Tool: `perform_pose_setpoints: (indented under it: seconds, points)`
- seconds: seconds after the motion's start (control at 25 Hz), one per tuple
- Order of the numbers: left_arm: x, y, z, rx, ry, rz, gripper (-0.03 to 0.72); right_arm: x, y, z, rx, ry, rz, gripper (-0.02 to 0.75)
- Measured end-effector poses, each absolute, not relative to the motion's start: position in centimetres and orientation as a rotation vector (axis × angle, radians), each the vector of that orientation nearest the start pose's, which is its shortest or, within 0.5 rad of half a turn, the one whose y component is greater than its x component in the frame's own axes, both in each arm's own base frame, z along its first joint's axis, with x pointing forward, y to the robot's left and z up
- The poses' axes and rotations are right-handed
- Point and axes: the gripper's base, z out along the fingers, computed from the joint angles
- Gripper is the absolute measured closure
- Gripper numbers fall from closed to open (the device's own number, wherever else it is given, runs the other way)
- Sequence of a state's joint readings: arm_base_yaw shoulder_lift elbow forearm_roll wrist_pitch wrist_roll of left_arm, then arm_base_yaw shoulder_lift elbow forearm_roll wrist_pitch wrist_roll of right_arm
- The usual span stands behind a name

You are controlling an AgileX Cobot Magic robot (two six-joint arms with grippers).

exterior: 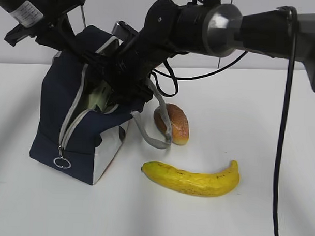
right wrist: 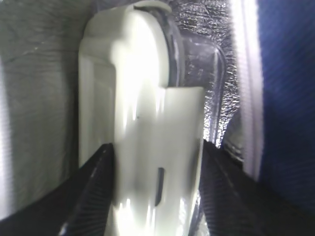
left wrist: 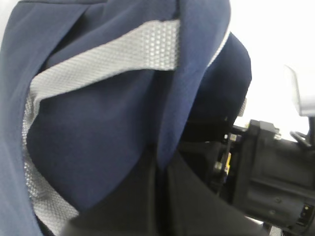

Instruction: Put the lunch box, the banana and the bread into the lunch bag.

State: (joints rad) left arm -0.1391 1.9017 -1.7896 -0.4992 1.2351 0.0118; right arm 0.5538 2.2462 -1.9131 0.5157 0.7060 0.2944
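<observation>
Exterior view shows you the lunch bag standing at the left of the table, its zipper parted so the mouth gapes upward; that opening is why both arms crowd over it. Your left end effector is closed on the bag's navy fabric near a grey strap, seemingly to hold the flap back and keep the mouth wide. Your right arm reaches across from the right and dips into the opening. In the right wrist view its end effector is clamped on the lunch box, carried on edge between the dark fingers, with silvery lining on either side, so the box is already inside the bag; turning it sideways probably lets it pass the narrow slot. The banana lies on the table in front, well apart from the bag, free to be picked next. The bread rests just behind it, with the bag's loose strap loop draped against its left side, which could snag your grasp there.
</observation>
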Motion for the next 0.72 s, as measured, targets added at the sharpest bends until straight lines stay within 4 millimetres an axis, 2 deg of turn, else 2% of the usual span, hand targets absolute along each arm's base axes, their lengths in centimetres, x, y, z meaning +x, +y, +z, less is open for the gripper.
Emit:
perform_pose_setpoints:
  seconds: [0.2, 0.4, 0.48, 0.6, 0.72]
  points:
    - [39.8, -9.7, 31.7, 0.085, 2.776, -0.731, 0.691, 41.9, 29.2, 21.1, 0.021, 2.631, 0.873, 0.318]
    - [39.8, -9.8, 31.7, 0.088, 2.774, -0.735, 0.691, 41.7, 28.8, 20.9, -0.081, 2.667, 0.769, 0.311]
    - [39.8, -9.8, 31.7, 0.092, 2.773, -0.734, 0.691, 41.4, 28.4, 21.6, -0.147, 2.68, 0.711, 0.311]
    - [39.8, -9.7, 31.7, 0.094, 2.775, -0.726, 0.691, 41.0, 27.6, 24.4, -0.257, 2.677, 0.625, 0.309]
    - [39.8, -9.7, 31.7, 0.095, 2.776, -0.72, 0.691, 40.4, 26.6, 28.3, -0.385, 2.642, 0.527, 0.309]
